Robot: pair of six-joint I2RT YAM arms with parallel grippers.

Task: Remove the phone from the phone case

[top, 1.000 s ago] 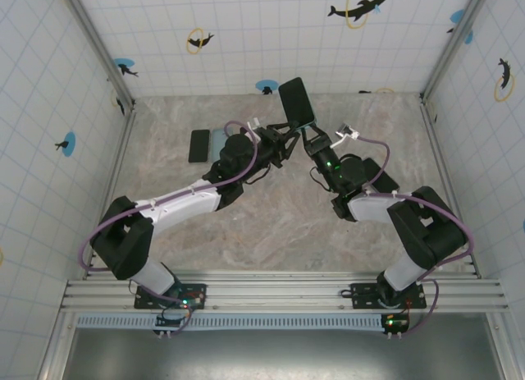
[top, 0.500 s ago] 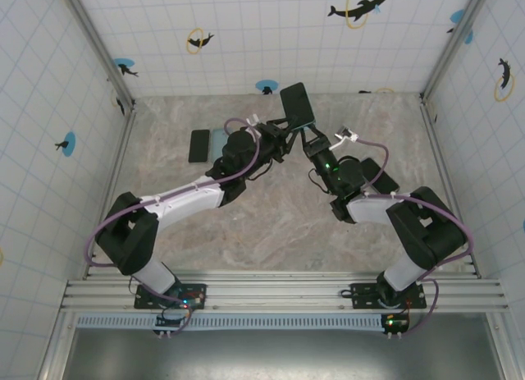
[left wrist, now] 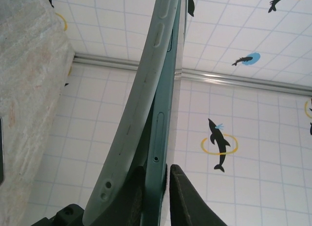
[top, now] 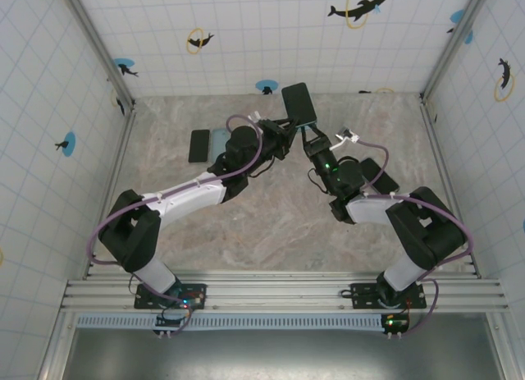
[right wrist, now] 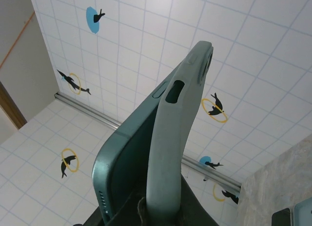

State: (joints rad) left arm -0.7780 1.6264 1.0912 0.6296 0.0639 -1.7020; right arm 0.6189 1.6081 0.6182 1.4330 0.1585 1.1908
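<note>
the left claw [top: 289, 132] has just been pinched shut on the phone [left wrist: 163, 113]; a moment ago it was apart. the phone case [right wrist: 170, 138] is clamped by the right claw [top: 311, 137], so the two can now be pulled apart. the teal phone is held up over the desk [top: 271, 224] at 12 o'clock. the grey phone case is already bent away along one edge.

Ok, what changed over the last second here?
The left gripper edged forward and closed on the edge of the teal phone, where the grey-green case bows away. The right gripper stayed shut on the grey-green case, the teal phone stayed raised between the arms, and the black phone stayed on the table.
</note>
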